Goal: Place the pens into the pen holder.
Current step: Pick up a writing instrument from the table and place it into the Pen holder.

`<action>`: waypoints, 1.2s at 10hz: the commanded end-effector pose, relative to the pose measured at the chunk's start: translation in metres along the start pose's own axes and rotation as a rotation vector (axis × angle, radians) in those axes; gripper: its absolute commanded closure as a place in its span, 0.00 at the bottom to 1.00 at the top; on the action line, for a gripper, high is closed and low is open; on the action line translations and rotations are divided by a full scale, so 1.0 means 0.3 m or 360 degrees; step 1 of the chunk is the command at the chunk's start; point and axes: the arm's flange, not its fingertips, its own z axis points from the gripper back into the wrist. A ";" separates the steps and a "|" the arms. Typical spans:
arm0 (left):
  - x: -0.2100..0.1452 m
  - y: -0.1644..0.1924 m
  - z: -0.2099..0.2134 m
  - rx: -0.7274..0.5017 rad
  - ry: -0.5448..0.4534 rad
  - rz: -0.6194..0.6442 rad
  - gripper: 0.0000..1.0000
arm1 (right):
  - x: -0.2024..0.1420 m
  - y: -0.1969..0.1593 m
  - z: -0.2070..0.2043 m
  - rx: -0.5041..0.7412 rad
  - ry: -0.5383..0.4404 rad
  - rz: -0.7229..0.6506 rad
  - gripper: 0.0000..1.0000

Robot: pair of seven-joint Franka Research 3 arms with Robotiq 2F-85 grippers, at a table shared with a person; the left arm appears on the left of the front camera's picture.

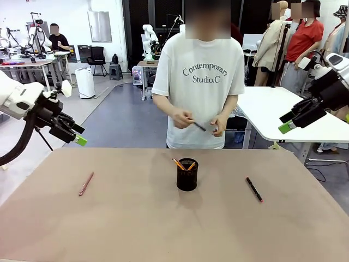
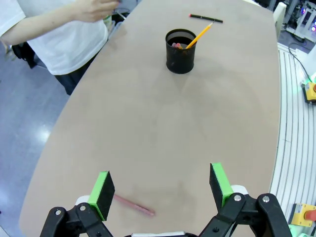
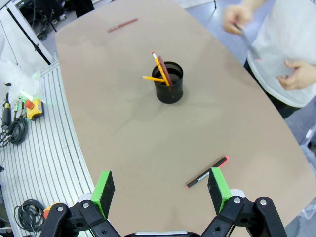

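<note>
The pen holder (image 1: 187, 174) stands upright at the middle of the worktop (image 1: 136, 229), within reach of both arms, and it already has a yellow-orange pencil (image 1: 178, 164) leaning on its rim; the right wrist view shows more than one stick inside, though I cannot tell them all apart. Two pens lie flat well apart from it, one for each arm: the pinkish-red pen (image 1: 86, 184) at centre left of the front frame, and the black pen (image 1: 254, 189) with its red tip at centre right. The person (image 1: 197, 82) at the far edge holds a thin dark stick (image 1: 199, 126) between both hands, perhaps another pen to set down.

The left end effector (image 1: 79, 135) hangs above the far left edge of the worktop, tilted downward, jaws spread wide and holding nothing. In its wrist view the pinkish-red pen lies at the bottom of the frame, just inside the left pad, so this reads as a pose lined up for a descent. The right end effector (image 1: 284, 123) is raised at upper right, angled toward the worktop, equally wide open and empty, with the black pen just beside its right pad in its own view. Neither one touches a pen yet
</note>
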 end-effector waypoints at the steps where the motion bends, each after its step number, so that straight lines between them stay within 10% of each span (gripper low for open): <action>1: 0.001 0.001 0.004 0.0008 0.0010 -0.0002 0.00 | 0.006 0.002 0.002 0.0005 -0.0022 -0.0009 0.00; 8: 0.000 0.000 0.000 0.0000 0.0000 0.0000 0.00 | 0.006 0.002 0.002 0.0005 -0.0022 -0.0009 0.00; 12: 0.023 0.017 -0.016 0.0155 0.0255 0.0183 0.00 | 0.006 0.002 0.002 0.0005 -0.0022 -0.0009 0.00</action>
